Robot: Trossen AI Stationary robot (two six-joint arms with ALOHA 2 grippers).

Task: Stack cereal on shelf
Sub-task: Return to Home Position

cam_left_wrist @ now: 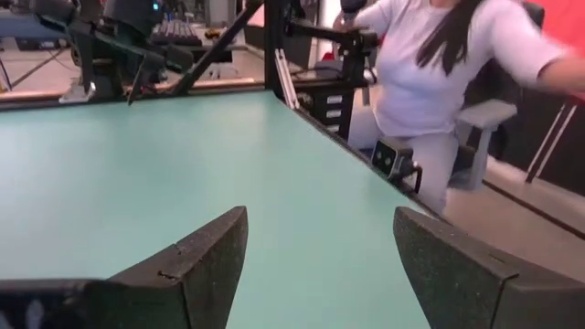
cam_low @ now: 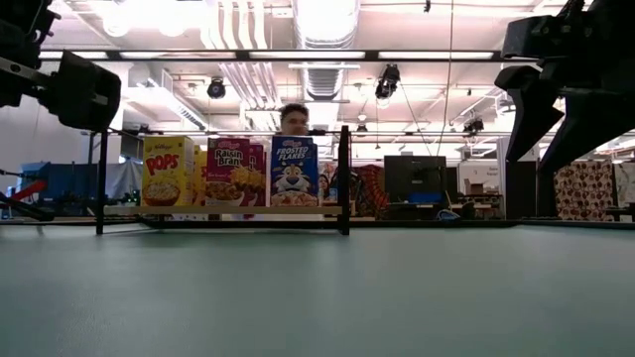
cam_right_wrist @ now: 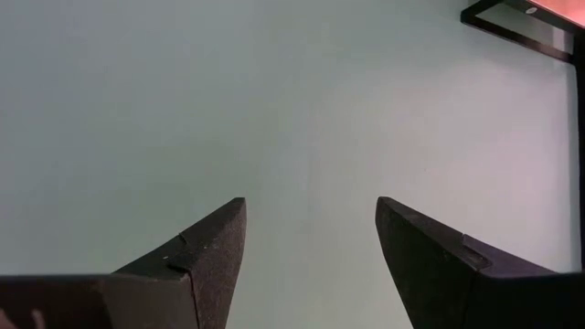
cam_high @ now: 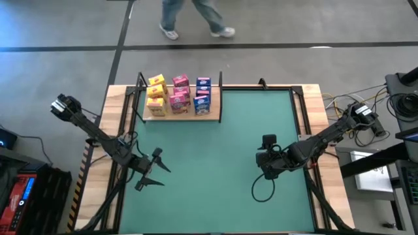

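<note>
— Green matting [cam_high: 222,137] covers the table, smooth and flat, with an open workshop beyond it and a person [cam_low: 293,119] standing behind the shelf [cam_high: 215,108]. Where is the cereal?

— On the shelf, as far as I can see. It is a pale wooden board between thin black uprights [cam_low: 344,178] at the mat's far side. The cereal boxes [cam_low: 229,171] stand upright with their printed fronts facing the mat. They are grouped by colour: yellow boxes [cam_high: 156,96] at one end, pink boxes [cam_high: 181,94] in the middle and blue boxes [cam_high: 203,94] at the other end. I see no box on the matting.

— And the grippers?

— The left gripper [cam_left_wrist: 320,215] hangs over the mat, well apart from the shelf and roughly opposite its yellow end. Its dark wedge-shaped fingers are spread wide with nothing between them. The right gripper [cam_right_wrist: 311,203] is also well apart from the shelf, out past its blue end, spread about as wide and equally empty.

— How does the shelf lie to them?

— Its long axis runs along the mat's far edge, so both grippers face its broad front from the mat side. The left one looks slightly nearer.

— So what does the next move need?

— I'd say the stacking is done and the arms only have to draw away from the shelf. The boxes are light cardboard with slim footprints and would tip if clipped, but with this much room I think that risk is small.
</note>
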